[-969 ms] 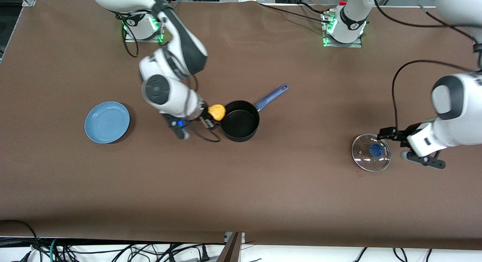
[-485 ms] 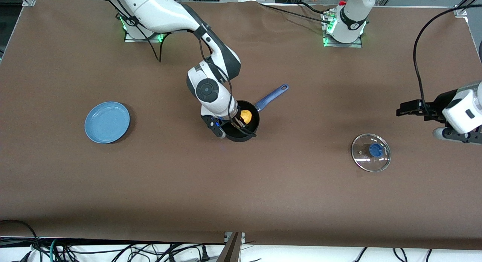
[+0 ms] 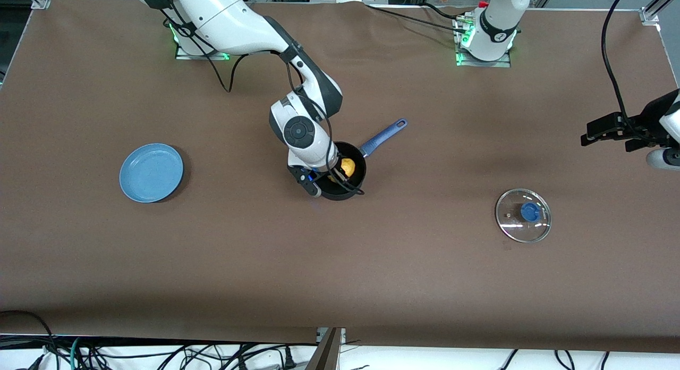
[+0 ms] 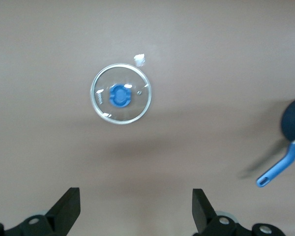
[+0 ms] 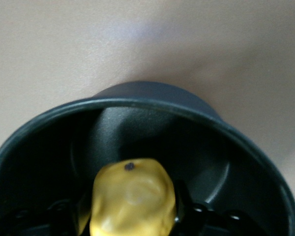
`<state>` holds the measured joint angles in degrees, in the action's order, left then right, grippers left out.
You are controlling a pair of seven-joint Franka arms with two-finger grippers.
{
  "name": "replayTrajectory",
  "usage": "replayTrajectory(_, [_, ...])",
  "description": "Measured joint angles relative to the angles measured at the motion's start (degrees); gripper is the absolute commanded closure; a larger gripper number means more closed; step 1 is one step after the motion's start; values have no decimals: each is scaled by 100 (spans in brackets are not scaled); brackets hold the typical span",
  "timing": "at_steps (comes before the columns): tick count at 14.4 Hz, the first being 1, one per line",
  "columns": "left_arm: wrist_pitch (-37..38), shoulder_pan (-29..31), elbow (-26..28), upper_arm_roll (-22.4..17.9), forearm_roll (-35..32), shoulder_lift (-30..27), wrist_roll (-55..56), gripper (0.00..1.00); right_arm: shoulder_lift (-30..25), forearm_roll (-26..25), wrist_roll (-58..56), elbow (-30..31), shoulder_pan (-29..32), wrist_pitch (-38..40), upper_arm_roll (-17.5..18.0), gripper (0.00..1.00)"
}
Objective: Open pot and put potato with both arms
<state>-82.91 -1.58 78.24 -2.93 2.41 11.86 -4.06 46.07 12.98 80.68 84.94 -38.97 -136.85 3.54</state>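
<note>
The black pot with its blue handle stands mid-table, lid off. My right gripper is down inside it, opening around the yellow potato. In the right wrist view the potato sits between the black fingers, below the pot's rim. The glass lid with its blue knob lies flat on the table toward the left arm's end. My left gripper is open and empty, up in the air near that end. The left wrist view shows the gripper with the lid below and the pot at the frame's edge.
A flat light-blue plate lies toward the right arm's end of the table. Brown cloth covers the table. Cables hang along the edge nearest the front camera.
My right gripper carried the potato from beside the pot over its rim and down into it. My left gripper drew up and away from the lid, which stays on the table.
</note>
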Motion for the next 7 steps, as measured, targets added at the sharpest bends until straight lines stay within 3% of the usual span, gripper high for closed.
replayTrajectory(3, [34, -12, 0, 437, -274, 1, 341, 0, -211, -66, -30, -178, -9, 332, -157, 0])
replayTrajectory(7, [38, 105, -1, 430, -251, 1, 358, 0, -1239, -380, -796, -347, 1, 1972, -800, 0])
